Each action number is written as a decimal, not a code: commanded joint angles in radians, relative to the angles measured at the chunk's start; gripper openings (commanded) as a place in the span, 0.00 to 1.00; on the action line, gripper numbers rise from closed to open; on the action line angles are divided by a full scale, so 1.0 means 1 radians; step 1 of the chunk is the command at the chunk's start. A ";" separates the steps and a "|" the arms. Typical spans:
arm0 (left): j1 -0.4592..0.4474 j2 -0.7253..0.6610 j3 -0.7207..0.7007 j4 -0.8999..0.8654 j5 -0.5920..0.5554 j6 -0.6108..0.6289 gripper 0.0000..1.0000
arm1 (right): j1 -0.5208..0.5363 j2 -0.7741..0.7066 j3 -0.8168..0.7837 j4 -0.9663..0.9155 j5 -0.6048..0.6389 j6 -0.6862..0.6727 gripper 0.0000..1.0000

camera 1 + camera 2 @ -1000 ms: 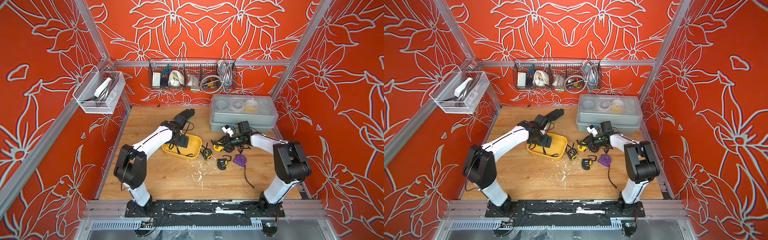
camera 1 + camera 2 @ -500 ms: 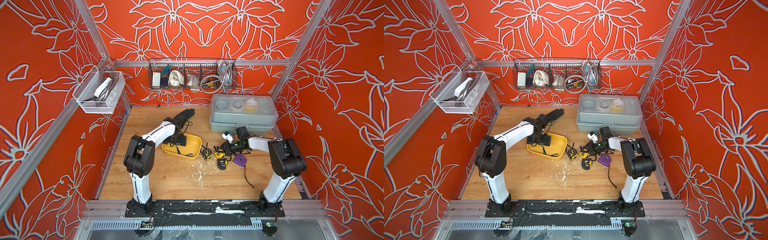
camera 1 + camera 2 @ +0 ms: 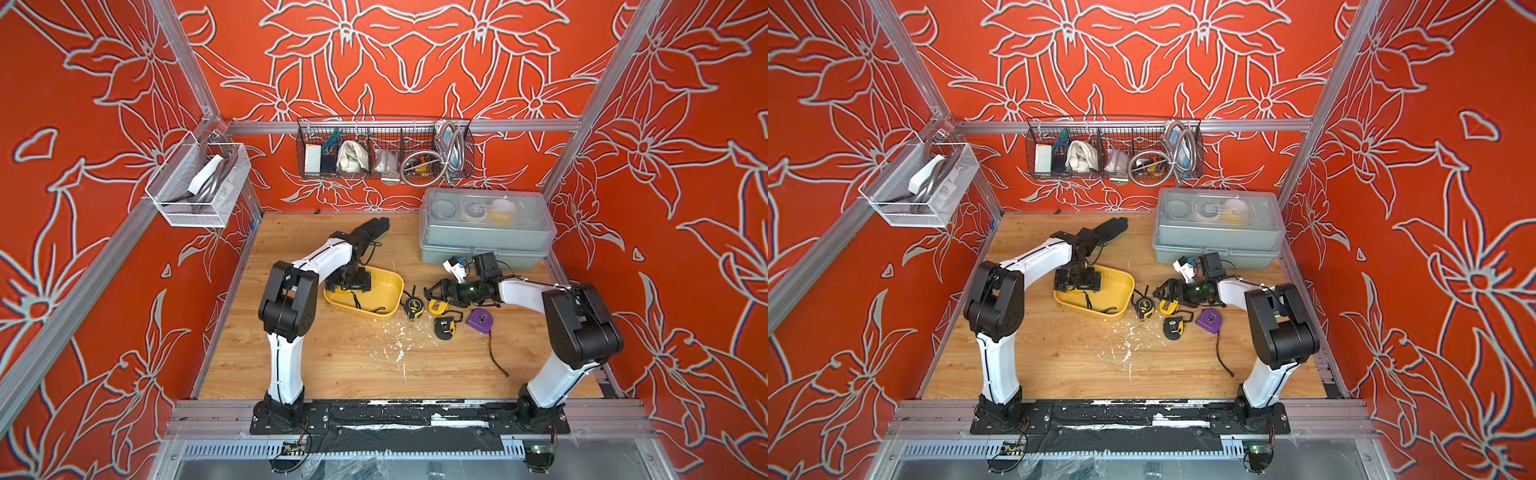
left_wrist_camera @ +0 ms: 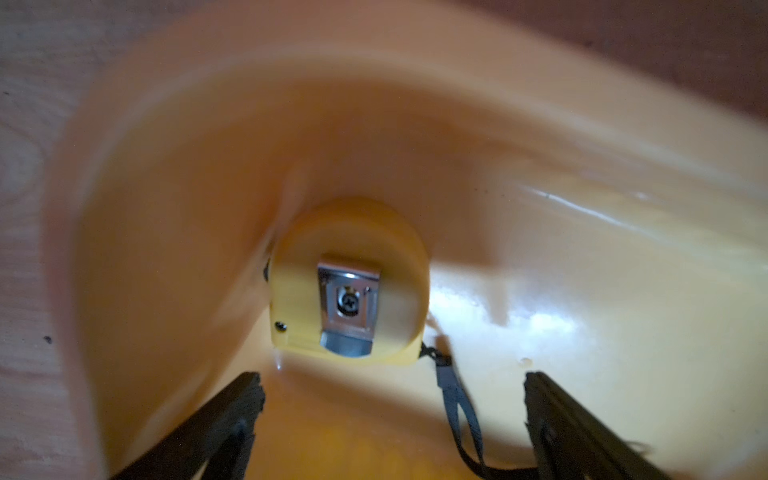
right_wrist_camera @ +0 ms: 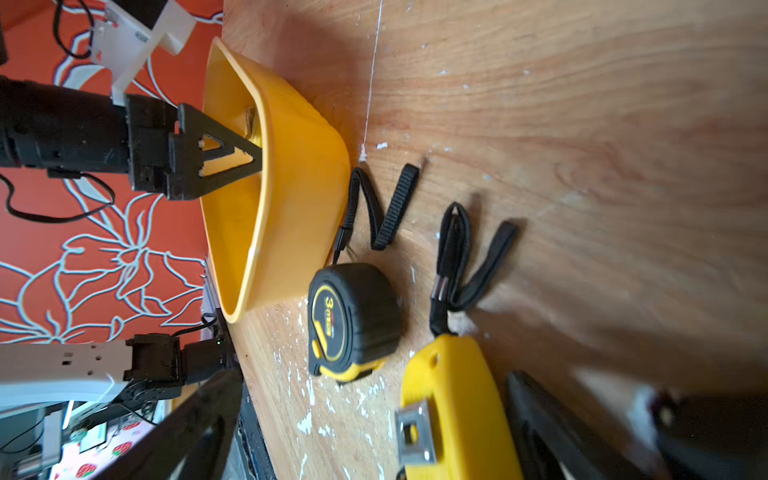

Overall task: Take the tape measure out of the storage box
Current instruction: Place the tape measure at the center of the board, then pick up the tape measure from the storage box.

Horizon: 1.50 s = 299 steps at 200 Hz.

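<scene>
Tape measure [image 4: 349, 282] — rounded yellow plastic, steel clip — sits in glossy storage box [image 4: 623, 266], left claw [image 4: 392, 377] spread.

light: bright, even in both top views | left wrist: blurred, glare on storage box [image 4: 540, 324] | right wrist: foreground unfocused

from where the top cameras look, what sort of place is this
Probably a staged robot test booth dressed as a workshop bench: red flower-patterned walls on an aluminium frame, a left arm and right arm bolted at a wooden tabletop's edge, a wall-hung wire basket of hardware, and a grey toolbox.
</scene>
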 commanded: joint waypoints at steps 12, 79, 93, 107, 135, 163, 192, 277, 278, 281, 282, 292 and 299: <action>0.002 0.039 0.020 -0.032 -0.053 -0.029 1.00 | 0.019 -0.181 -0.005 -0.078 0.171 -0.047 1.00; 0.003 0.094 0.019 -0.015 -0.070 -0.022 1.00 | 0.042 -0.250 0.001 -0.217 0.215 -0.092 1.00; 0.002 0.100 0.016 0.001 -0.053 -0.013 0.98 | 0.050 -0.256 -0.008 -0.208 0.213 -0.087 1.00; 0.003 0.101 0.011 0.022 -0.022 -0.004 0.94 | 0.060 -0.264 -0.013 -0.202 0.213 -0.087 1.00; -0.008 0.090 -0.007 0.081 0.072 0.020 0.89 | 0.071 -0.268 -0.012 -0.204 0.207 -0.088 1.00; -0.045 0.061 -0.041 0.146 0.164 0.080 0.91 | 0.083 -0.269 -0.011 -0.197 0.208 -0.087 1.00; -0.056 0.014 -0.082 0.171 0.110 0.049 0.99 | 0.095 -0.258 -0.004 -0.208 0.222 -0.093 1.00; -0.016 0.033 -0.011 0.115 -0.041 -0.141 0.98 | 0.125 -0.243 -0.005 -0.179 0.238 -0.092 1.00; -0.016 0.032 -0.010 0.116 -0.041 -0.145 0.98 | 0.125 -0.244 -0.005 -0.179 0.239 -0.092 1.00; -0.016 0.034 -0.009 0.117 -0.039 -0.155 0.99 | 0.126 -0.242 -0.005 -0.179 0.240 -0.093 1.00; -0.016 0.035 -0.009 0.119 -0.038 -0.159 0.99 | 0.126 -0.241 -0.005 -0.179 0.241 -0.093 1.00; -0.016 0.040 -0.007 0.128 -0.029 -0.187 0.99 | 0.131 -0.237 -0.005 -0.179 0.242 -0.096 1.00; -0.015 0.044 -0.010 0.139 -0.021 -0.207 0.99 | 0.134 -0.233 -0.005 -0.180 0.244 -0.097 1.00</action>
